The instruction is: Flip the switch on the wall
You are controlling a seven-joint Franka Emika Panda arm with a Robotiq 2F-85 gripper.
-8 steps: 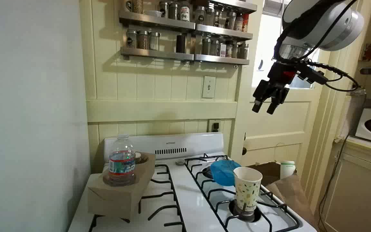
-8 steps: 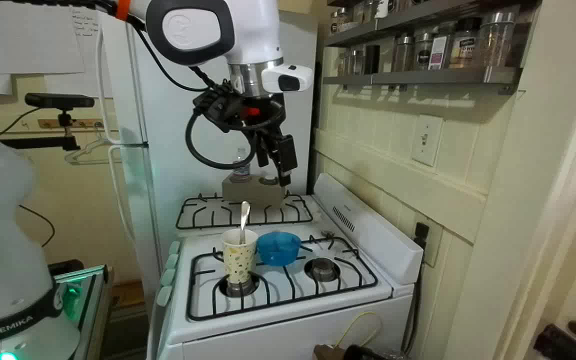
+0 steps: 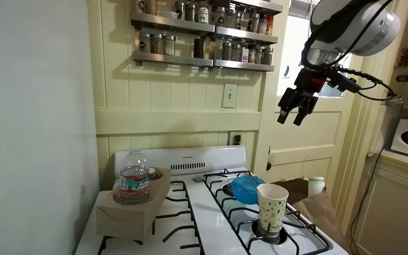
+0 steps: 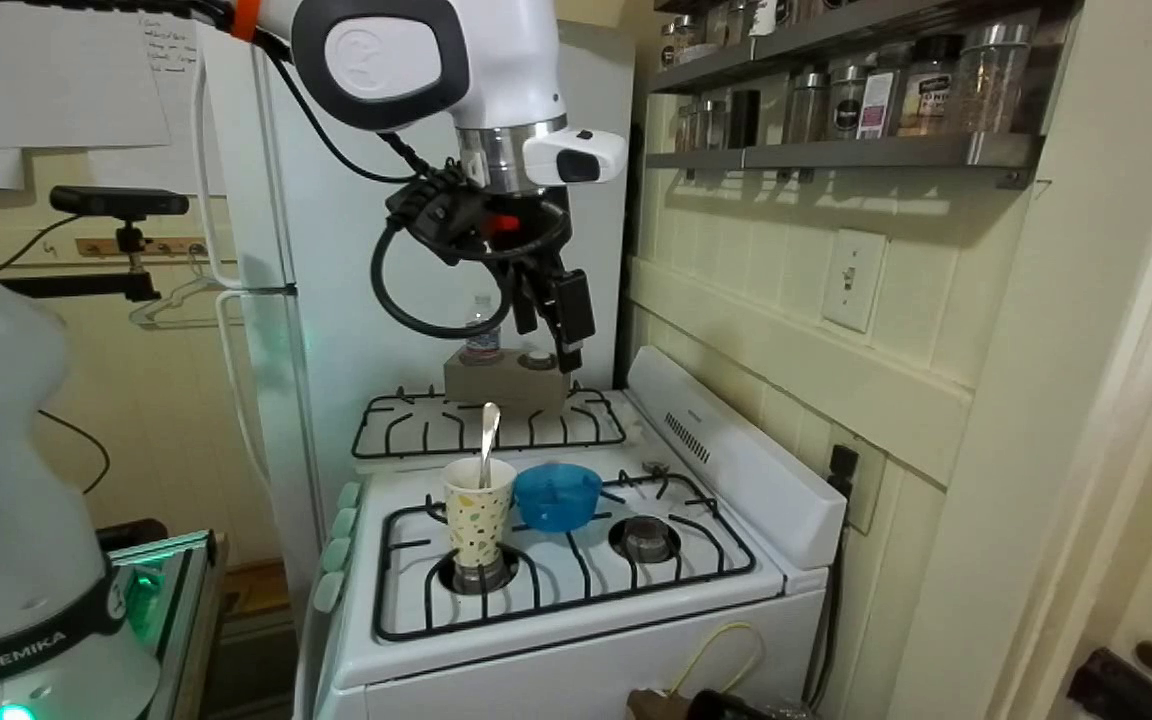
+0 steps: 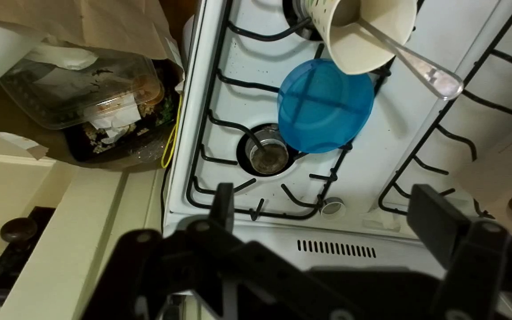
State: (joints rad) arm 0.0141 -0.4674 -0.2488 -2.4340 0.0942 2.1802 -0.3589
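The switch (image 3: 229, 96) is a small white plate with a tiny toggle at its centre; it also shows in an exterior view (image 4: 853, 280). It sits on the cream beadboard wall (image 3: 179, 88), below the spice shelves and above a horizontal rail. My gripper (image 3: 290, 119) hangs pointing down over the stove, apart from the switch and wall. In an exterior view the gripper (image 4: 548, 342) is left of the switch and somewhat lower in the picture. In the wrist view the gripper (image 5: 322, 206) has its fingers wide apart with nothing between them. The switch is out of the wrist view.
Metal spice shelves (image 3: 174, 60) jut from the wall above the switch. On the stove (image 4: 576, 650) stand a patterned cup (image 4: 479, 520) with a spoon, a blue bowl (image 4: 558, 497) and a box (image 3: 129, 219) bearing a bottle (image 3: 134, 180). A plugged outlet (image 4: 866, 490) is below the switch.
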